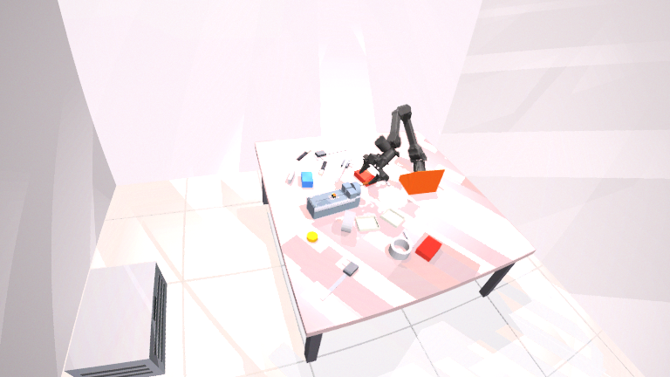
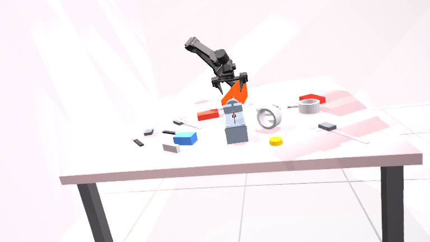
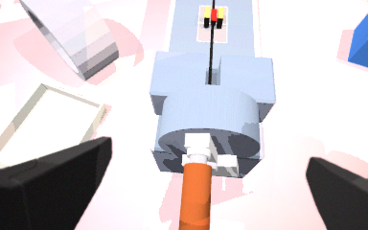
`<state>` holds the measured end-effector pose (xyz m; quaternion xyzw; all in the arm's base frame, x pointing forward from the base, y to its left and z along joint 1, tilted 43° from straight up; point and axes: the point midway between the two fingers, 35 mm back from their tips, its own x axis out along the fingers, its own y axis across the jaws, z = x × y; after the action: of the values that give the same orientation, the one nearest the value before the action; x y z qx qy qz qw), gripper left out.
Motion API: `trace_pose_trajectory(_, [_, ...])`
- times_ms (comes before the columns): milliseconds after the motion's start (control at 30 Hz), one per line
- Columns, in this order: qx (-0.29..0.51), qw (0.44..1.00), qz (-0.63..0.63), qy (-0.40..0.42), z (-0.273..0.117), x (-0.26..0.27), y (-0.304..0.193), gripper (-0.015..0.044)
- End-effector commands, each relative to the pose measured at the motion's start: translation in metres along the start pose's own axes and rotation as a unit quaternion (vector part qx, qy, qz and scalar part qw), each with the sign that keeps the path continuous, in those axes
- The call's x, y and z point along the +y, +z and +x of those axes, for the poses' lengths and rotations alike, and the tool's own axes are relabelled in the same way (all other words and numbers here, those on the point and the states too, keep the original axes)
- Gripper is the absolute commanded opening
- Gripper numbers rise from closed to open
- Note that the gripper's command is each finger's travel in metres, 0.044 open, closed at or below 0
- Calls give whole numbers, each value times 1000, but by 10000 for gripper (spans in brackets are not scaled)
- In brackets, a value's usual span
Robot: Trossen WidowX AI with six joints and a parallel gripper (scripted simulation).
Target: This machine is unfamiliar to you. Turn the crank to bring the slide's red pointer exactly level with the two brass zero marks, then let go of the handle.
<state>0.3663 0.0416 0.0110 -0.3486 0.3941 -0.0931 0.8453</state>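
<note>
The grey-blue machine (image 1: 333, 206) (image 2: 235, 133) (image 3: 211, 111) stands on the table, with a round drum at its crank end. Its crank has an orange handle (image 3: 195, 194) pointing toward the wrist camera. The red pointer (image 3: 214, 14) lies between the two brass marks (image 3: 207, 11) (image 3: 220, 11) on the slide. It looks slightly toward the crank end of them, but the slant of the view leaves the exact level unclear. My gripper (image 1: 364, 178) (image 2: 231, 92) (image 3: 207, 155) is open and empty at the crank end, fingers wide on either side of the handle in the wrist view, not touching it.
A grey ring (image 2: 260, 119) (image 3: 91, 43) and a pale tray (image 3: 74, 97) lie on one side of the machine, with a yellow disc (image 1: 311, 236) (image 2: 275, 141). A blue block (image 1: 306, 179) (image 2: 185, 138) (image 3: 361, 45) and red block (image 2: 207, 115) lie on the other. An orange panel (image 1: 422, 183) stands near the arm's base.
</note>
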Motion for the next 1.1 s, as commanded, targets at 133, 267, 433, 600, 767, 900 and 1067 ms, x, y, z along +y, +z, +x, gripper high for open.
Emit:
trace_pose_trajectory(133, [8,1000,-8,4,11,4,-15,440])
trace_pose_trajectory(267, [8,1000,-8,4,16,4,-20,440])
trace_pose_trajectory(433, [8,1000,-8,4,21,4,-25,440])
trace_pose_trajectory(600, [8,1000,-8,3,26,3,-31,440])
trace_pose_trajectory(767, [8,1000,-8,3,31,3,-38,440])
trace_pose_trajectory(900, [7,1000,-8,2,34,2,-42,440])
trace_pose_trajectory(1067, [7,1000,-9,2,35,2,-43,387])
